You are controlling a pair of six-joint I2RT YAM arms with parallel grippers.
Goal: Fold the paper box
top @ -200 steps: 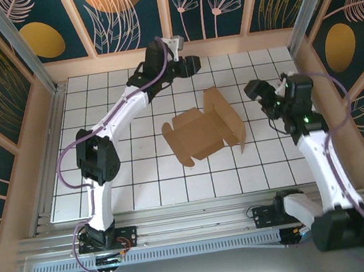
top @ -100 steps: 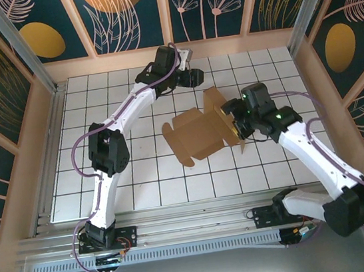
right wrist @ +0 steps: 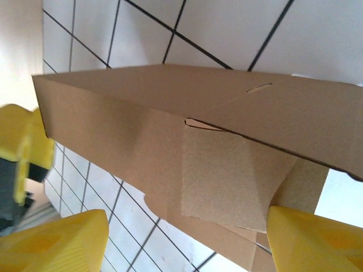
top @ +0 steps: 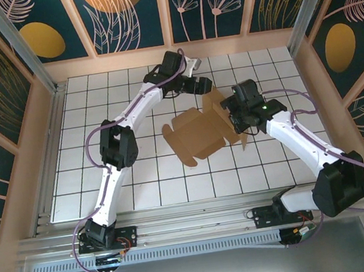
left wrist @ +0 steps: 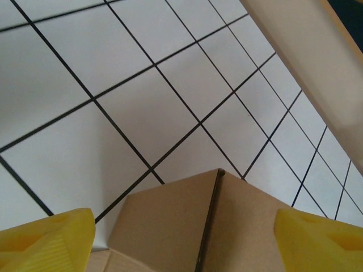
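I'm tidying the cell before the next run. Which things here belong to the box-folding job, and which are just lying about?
Belongs to the job: paper box, partly folded; left gripper and right gripper, jaws open, both close to it.
Merely around: gridded table; patterned wall panels. Both are fixtures, not loose items.

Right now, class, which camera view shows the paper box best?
The top external view: nearly the whole paper box shows, flaps up. The left wrist view catches one corner; the right wrist view, its side close up.
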